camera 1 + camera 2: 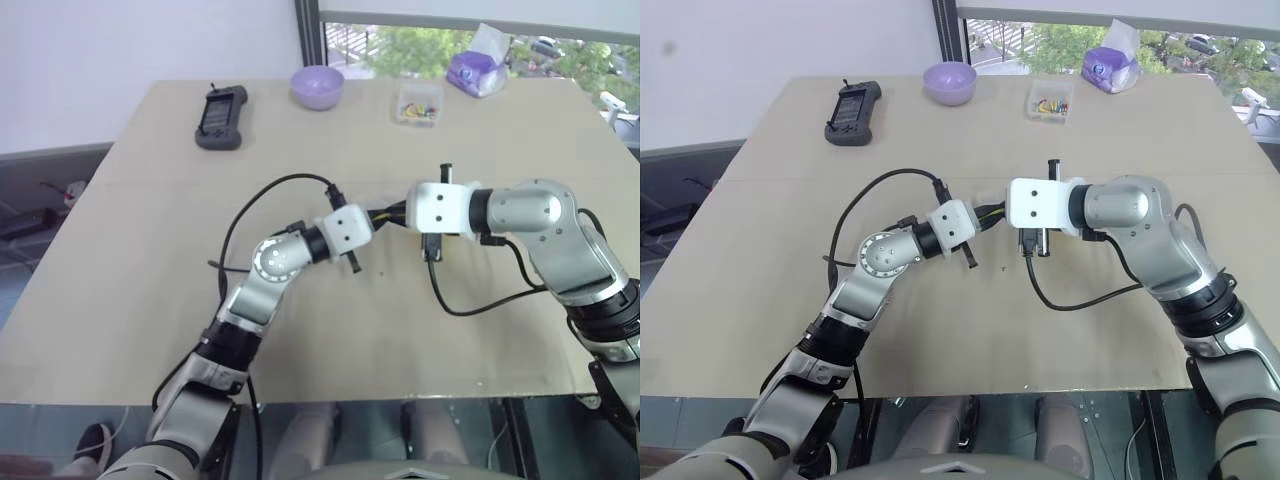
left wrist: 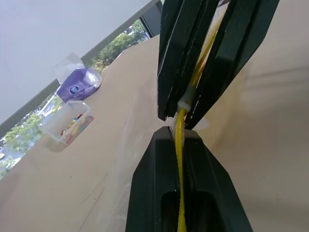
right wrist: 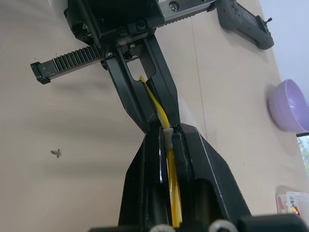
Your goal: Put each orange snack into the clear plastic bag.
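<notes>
Yellow seal strip of the clear plastic bag runs pinched between both pairs of our black fingers, which meet tip to tip above the middle of the tan table. Our left gripper is clamped narrow on that strip, pointing level toward our right. Our right gripper comes in from the opposite side, tilted a little downward, and its fingers are likewise closed tight on the same yellow edge, with the small white zip slider sitting just at their tips. In the right wrist view we see the strip pass from our right fingers straight into the left ones. Of the bag's clear film we can make out only a faint crinkle on the table surface beside the fingers in the left wrist view; how it hangs we cannot tell.

Along the far edge of the table stand a black handheld device, a lilac bowl, a small clear box of colourful bits and a purple tissue packet, all well apart from the grippers. A tiny dark speck lies on the table below them
</notes>
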Robot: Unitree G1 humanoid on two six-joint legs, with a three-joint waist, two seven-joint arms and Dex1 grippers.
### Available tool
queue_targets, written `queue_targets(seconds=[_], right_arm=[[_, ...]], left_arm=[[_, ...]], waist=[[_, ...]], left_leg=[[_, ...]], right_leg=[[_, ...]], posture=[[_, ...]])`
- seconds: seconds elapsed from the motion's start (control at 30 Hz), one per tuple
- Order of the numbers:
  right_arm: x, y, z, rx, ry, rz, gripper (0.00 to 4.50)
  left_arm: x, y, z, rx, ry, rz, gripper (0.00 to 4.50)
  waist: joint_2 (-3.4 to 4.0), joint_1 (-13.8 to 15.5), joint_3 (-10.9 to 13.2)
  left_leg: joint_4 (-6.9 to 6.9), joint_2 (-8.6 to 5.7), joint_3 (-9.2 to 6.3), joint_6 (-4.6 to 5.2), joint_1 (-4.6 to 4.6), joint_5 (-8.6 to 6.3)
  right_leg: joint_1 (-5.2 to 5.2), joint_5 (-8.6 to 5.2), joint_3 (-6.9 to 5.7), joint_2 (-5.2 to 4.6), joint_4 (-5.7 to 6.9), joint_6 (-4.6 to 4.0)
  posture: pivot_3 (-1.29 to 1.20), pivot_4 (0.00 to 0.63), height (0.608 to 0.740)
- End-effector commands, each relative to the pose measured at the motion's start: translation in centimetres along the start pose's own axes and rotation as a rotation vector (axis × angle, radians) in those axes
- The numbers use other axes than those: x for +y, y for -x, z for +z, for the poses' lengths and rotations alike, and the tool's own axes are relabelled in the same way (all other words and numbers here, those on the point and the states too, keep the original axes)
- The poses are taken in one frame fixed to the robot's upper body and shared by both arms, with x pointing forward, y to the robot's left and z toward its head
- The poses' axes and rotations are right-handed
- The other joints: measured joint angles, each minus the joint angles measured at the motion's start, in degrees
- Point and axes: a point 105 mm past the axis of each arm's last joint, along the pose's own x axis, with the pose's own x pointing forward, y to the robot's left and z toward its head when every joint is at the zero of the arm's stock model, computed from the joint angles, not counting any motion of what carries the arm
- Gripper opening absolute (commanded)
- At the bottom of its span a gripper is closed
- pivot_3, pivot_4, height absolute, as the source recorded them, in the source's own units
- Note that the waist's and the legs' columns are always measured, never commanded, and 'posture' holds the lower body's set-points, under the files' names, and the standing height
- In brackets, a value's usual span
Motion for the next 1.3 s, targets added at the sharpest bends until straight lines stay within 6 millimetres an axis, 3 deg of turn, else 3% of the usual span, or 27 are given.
queue_targets(seconds=[0.03, 0.4, 0.77, 1.3], right_arm=[[-0.5, 0.6, 0.1, 0.010, 0.029, -0.028, 0.06], [-0.9, 0.9, -0.6, 0.041, 0.006, -0.060, 0.06], [-0.8, 3.6, -4.5, 0.205, -0.058, -0.088, 0.06], [-1.1, 7.2, -9.7, 0.504, -0.121, -0.149, 0.06]], left_arm=[[0.6, 0.0, 0.9, -0.031, -0.044, 0.011, 0.00], [0.7, 0.2, 0.6, -0.024, -0.044, 0.023, 0.00], [4.1, 2.8, -2.4, 0.128, -0.126, 0.160, 0.00], [6.5, 3.6, -3.7, 0.206, -0.164, 0.283, 0.00]], waist=[[0.00, 0.00, 0.00], [0.00, 0.00, 0.00], [0.00, 0.06, 0.00], [0.00, 0.06, 0.00]], left_leg=[[0.00, 0.00, 0.00, 0.00, 0.00, 0.00], [0.00, 0.00, 0.00, 0.00, 0.00, 0.00], [0.00, -0.01, 0.00, 0.00, 0.00, 0.00], [-0.01, -0.02, 0.03, 0.00, 0.00, 0.00]], right_leg=[[0.00, 0.00, 0.00, 0.00, 0.00, 0.00], [0.00, 0.00, 0.00, 0.00, 0.00, 0.00], [0.00, 0.00, 0.00, 0.00, 0.00, 0.00], [-0.01, 0.00, 0.01, 0.00, 0.00, 0.00]], posture=[[0.00, 0.150, 0.740], [0.00, 0.150, 0.740], [0.00, 0.150, 0.740], [0.00, 0.150, 0.740]])
